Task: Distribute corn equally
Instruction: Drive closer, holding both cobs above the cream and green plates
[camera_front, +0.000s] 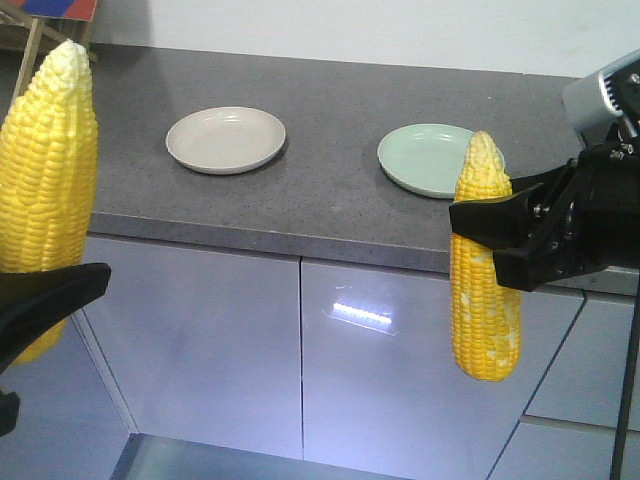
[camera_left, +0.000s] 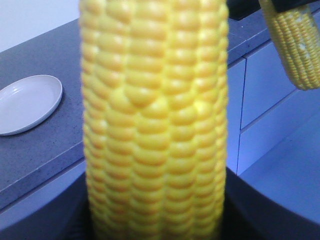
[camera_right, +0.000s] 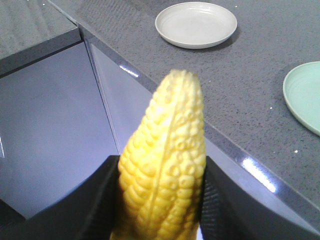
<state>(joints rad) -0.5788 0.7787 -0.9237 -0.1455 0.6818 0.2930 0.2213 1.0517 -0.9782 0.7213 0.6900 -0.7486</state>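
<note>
Front camera faces the counter (camera_front: 330, 210); wrist cameras look close past their corn (camera_left: 155, 125); all share the beige plate (camera_front: 225, 139)

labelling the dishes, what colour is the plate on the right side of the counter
The right plate is pale mint green, clearest in the exterior front-facing view.

Left plate (camera_front: 225, 140) and right plate (camera_front: 428, 160) lie on the counter (camera_front: 330, 205); left cob (camera_front: 45, 190), right cob (camera_front: 485, 290) upright before it

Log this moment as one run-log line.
left end effector: shut on left cob | right end effector: shut on right cob | both cobs upright, tips up | beige plate, green plate: empty
</note>
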